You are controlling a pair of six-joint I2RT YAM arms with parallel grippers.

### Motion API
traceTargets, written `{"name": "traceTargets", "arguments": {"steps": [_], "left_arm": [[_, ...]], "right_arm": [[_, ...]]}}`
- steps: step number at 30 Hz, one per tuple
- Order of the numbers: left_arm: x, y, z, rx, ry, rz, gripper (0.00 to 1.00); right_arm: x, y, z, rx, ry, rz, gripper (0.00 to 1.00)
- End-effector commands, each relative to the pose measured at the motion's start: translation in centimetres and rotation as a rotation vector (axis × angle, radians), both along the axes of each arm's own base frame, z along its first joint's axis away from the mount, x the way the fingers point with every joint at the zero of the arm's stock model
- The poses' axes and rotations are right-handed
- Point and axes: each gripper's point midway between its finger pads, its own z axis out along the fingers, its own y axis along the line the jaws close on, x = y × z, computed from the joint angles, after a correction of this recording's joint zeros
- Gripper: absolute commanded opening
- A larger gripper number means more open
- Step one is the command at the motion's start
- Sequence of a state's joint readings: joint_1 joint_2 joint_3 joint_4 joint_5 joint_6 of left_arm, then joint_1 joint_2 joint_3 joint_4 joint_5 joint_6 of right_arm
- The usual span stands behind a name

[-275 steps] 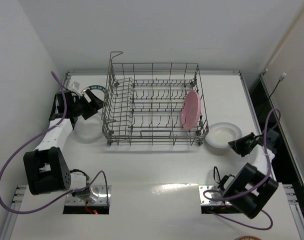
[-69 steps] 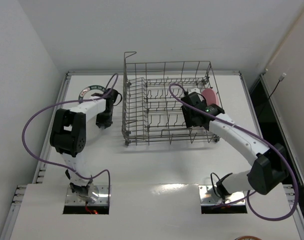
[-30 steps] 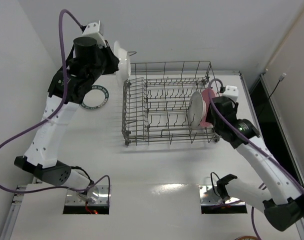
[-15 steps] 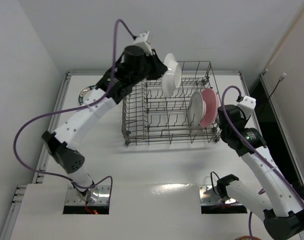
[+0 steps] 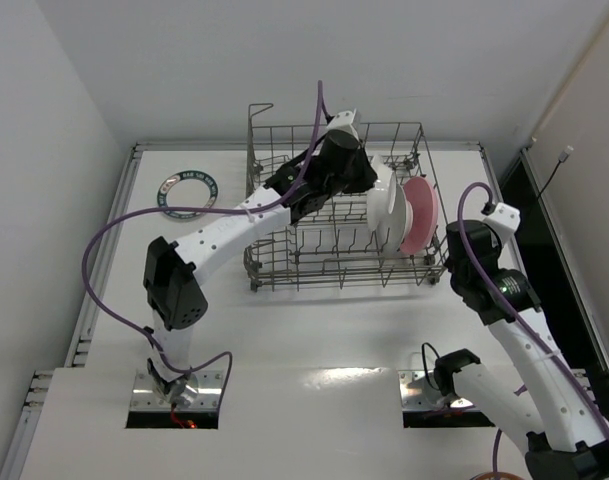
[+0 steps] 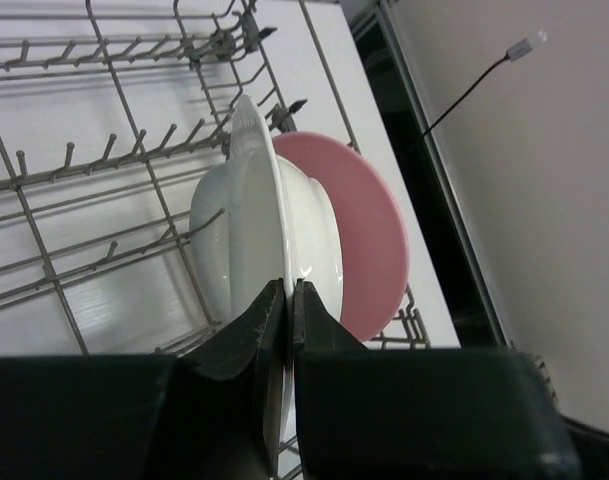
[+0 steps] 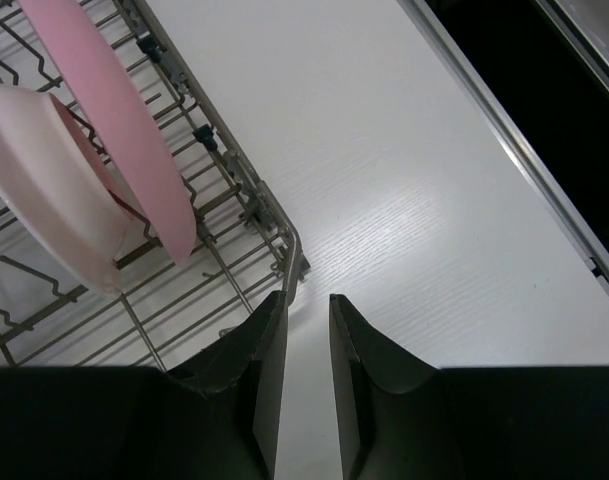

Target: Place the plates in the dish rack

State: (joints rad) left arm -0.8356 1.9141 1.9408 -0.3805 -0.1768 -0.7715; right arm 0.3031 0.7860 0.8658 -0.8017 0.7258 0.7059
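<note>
The grey wire dish rack (image 5: pixel 284 270) stands at the back of the table. At its right end a pink plate (image 5: pixel 422 215) and a white plate (image 5: pixel 395 218) stand on edge. My left gripper (image 5: pixel 367 188) reaches over the rack, shut on the rim of another white plate (image 5: pixel 378 212), which it holds upright just left of the standing one. The left wrist view shows that held plate (image 6: pixel 246 215) edge-on between the fingers (image 6: pixel 319 335), with the pink plate (image 6: pixel 374 240) behind. A plate with a dark lettered rim (image 5: pixel 187 192) lies left of the rack. My right gripper (image 7: pixel 307 300) hovers narrowly open and empty by the rack's corner (image 7: pixel 289 250).
A metal rail (image 7: pixel 504 130) and a dark gap run along the table's right edge. A thin cable (image 6: pixel 484 80) hangs on the right wall. The rack's tall wire sides (image 5: pixel 259 150) rise around the left arm. The purple cables loop beside both arms.
The left arm has swung its white plate right and down into the rack, beside the standing white plate. The right arm has drawn back to the right, and its jaws have narrowed.
</note>
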Motion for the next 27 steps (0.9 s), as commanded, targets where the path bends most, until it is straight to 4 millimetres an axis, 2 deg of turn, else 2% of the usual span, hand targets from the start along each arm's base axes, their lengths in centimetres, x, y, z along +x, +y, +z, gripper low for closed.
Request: {"name": "traceTargets", "arguments": {"steps": [1, 2, 3, 6, 7, 9, 13, 17, 24, 25, 27], "left_arm": [[0.4, -0.5, 8.9, -0.254, -0.163, 0.085, 0.00], [-0.2, -1.0, 8.3, -0.243, -0.157, 0.085, 0.00], [0.2, -1.0, 7.7, -0.232, -0.155, 0.105, 0.00], [-0.1, -1.5, 7.3, -0.240, -0.143, 0.141, 0.00], [0.2, -1.6, 6.1, -0.220, -0.132, 0.151, 0.00], [0.0, -1.9, 5.1, -0.224, -0.107, 0.162, 0.00], [0.2, -1.7, 4.3, -0.227, -0.093, 0.187, 0.00], [-0.1, -1.3, 1.9, -0.183, -0.061, 0.243, 0.00], [-0.7, -1.8, 0.5, -0.181, -0.029, 0.265, 0.00], [-1.1, -2.3, -0.3, -0.172, -0.023, 0.255, 0.00], [-1.4, -2.9, -0.6, -0.166, -0.023, 0.252, 0.00]], "right_arm": [[0.7, 0.6, 0.5, 0.028, -0.029, 0.023, 0.21], [0.7, 0.8, 0.4, 0.034, -0.028, 0.030, 0.21], [0.5, 0.7, 0.3, 0.034, -0.028, 0.030, 0.21], [0.5, 0.8, 0.2, 0.032, -0.022, 0.042, 0.21], [0.7, 0.8, 0.3, 0.040, -0.029, 0.040, 0.21], [0.6, 0.8, 0.3, 0.033, -0.025, 0.045, 0.21], [0.6, 0.7, 0.3, 0.027, -0.022, 0.049, 0.21], [0.6, 0.9, -0.1, 0.030, -0.011, 0.056, 0.21], [0.7, 1.2, -0.4, 0.041, -0.008, 0.070, 0.21], [0.7, 1.2, -0.4, 0.041, -0.008, 0.070, 0.21], [0.9, 1.4, -0.3, 0.041, -0.002, 0.083, 0.21]]}}
